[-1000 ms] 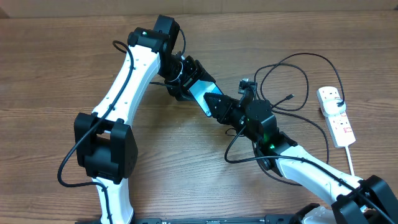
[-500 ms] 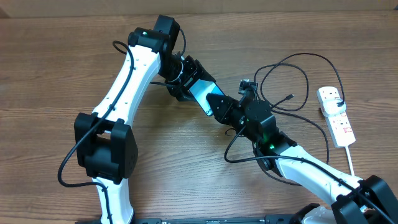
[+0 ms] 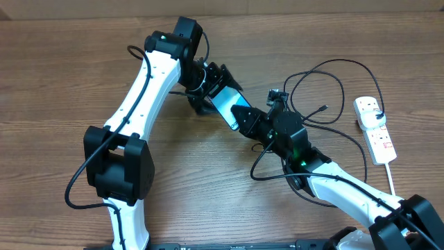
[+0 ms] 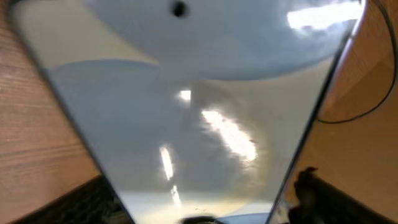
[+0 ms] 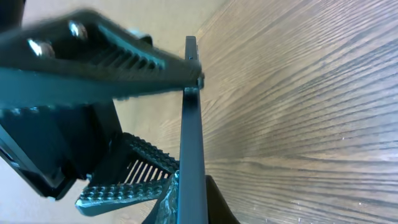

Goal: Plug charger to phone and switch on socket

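phone (image 3: 223, 104) sits between my two hands over the middle of the table (image 3: 55, 69), lit screen up, lying on a diagonal from one hand to the other. my right gripper (image 3: 244, 119) has the near end of it: the jaws are closed tight on the thin body, and in my right wrist view the phone (image 5: 188, 137) runs edge-on straight out from between my fingers, a narrow dark line above the wood grain.

my left gripper (image 3: 208, 87) is at the far end of the phone. from above, its fingers stand on either side of that end, but i cannot tell whether they are pressing on the edges or standing just clear. in my left wrist view the pale glossy screen (image 4: 199, 124) fills almost everything, with ceiling lights reflected in it, so that view does not settle it.

the charger (image 3: 344, 97) lies on the table beyond the right gripper's outer side, in loose black loops, apart from the phone. its connector tip (image 3: 323, 109) rests on the wood near my right wrist, not touching the phone. the socket (image 3: 374, 128) lies further out on that same side, well apart from both hands, its white cord trailing back toward my right arm's base.
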Controlling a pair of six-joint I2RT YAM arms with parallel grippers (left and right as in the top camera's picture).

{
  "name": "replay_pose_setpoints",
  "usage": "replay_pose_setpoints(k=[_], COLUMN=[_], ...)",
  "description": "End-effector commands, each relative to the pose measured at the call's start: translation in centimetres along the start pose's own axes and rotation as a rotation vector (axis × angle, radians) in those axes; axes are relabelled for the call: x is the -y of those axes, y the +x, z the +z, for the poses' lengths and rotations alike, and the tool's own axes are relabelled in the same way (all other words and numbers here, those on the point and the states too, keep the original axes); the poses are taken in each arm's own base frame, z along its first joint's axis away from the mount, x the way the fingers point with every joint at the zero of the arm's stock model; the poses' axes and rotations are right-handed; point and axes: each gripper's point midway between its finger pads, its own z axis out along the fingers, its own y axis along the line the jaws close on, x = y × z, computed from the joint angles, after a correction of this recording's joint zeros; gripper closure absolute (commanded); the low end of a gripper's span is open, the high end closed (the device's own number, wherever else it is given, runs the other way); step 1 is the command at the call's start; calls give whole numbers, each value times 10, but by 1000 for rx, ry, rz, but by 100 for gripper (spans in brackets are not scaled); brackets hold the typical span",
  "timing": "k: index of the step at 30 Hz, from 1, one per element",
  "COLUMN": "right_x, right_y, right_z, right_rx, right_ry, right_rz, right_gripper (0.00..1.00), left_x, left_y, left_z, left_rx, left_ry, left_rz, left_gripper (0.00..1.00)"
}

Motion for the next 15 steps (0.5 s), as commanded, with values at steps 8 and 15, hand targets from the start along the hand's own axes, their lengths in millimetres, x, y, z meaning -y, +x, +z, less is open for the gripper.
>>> replay_pose_setpoints(k=[8,15], right_x=[5,22], right_y=[-3,-1], right_z=[-1,-7], right_rx=[-12,-99], right_ry=[13,47], right_rz=[190,474], right_gripper=[96,96], left_x=[33,34], left_y=[-16,-4], left_z=[-24,-77], left_rx=[91,235], left_ry=[116,25], left_rz=[316,585], left_gripper=[0,0])
